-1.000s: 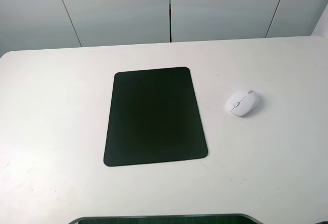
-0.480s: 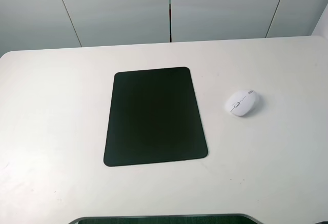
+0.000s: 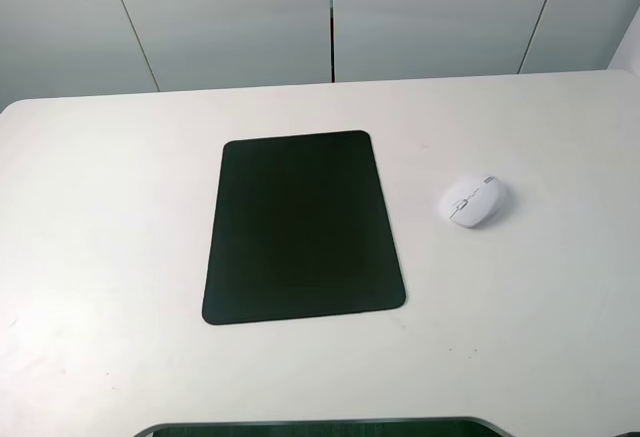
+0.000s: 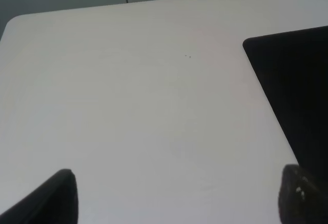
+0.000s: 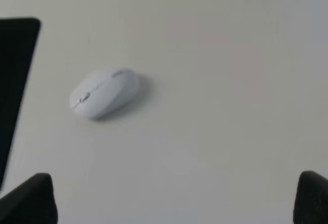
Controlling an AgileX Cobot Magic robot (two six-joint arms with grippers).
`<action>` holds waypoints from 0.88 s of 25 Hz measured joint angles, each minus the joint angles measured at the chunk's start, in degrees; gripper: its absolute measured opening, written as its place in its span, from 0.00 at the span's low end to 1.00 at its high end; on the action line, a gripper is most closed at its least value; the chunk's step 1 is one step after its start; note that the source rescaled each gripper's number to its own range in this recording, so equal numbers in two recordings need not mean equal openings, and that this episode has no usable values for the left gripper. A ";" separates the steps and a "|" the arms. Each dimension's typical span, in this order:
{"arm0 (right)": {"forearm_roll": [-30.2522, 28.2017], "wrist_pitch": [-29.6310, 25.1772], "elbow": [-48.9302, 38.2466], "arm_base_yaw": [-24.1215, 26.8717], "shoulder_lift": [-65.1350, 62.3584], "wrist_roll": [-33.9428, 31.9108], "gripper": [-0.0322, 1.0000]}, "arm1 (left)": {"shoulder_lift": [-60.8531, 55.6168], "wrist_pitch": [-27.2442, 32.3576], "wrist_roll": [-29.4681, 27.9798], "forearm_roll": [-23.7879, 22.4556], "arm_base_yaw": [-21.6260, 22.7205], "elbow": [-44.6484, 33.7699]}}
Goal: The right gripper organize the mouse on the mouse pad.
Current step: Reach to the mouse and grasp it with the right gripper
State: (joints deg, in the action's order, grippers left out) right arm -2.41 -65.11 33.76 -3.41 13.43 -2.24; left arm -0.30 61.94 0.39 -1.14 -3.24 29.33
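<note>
Well apart on the white table (image 3: 100, 207): mouse (image 3: 472, 200) and mouse pad (image 3: 303, 227).

Layout on your white desk (image 3: 100, 207)
You have the small white oval mouse (image 3: 472, 200) right of the flat black rectangular mouse pad (image 3: 303, 227), clearly apart.

You get only the tips of the left gripper (image 4: 179, 197). Two dark fingertips (image 4: 54, 199) enter at the picture's edge, set far apart, and the rest is cut off. The right gripper (image 5: 171, 198) shows the same way. The right wrist view is soft, so the mouse (image 5: 105, 93) beside the mouse pad (image 5: 13, 70) shows its wheel only as a grey smudge. Each wrist view crops the mouse pad to one corner. In the high view, a dark strip (image 3: 320, 429) nearer than the mouse pad is clipped by the edge, and you cannot tell what it is.
</note>
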 joint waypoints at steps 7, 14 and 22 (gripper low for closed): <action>-1.42 3.52 11.04 0.00 25.07 2.24 1.00 | 0.00 0.00 0.00 0.00 0.00 0.00; 3.99 5.80 16.43 -0.46 46.30 13.93 1.00 | 0.00 0.00 0.00 0.00 0.00 0.00; 6.63 10.72 18.96 -6.89 62.21 9.83 1.00 | 0.00 0.00 0.00 0.00 0.00 0.00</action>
State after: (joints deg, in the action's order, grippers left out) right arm 4.21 -54.39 52.72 -10.29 75.64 7.59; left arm -0.30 61.94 0.39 -1.14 -3.24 29.33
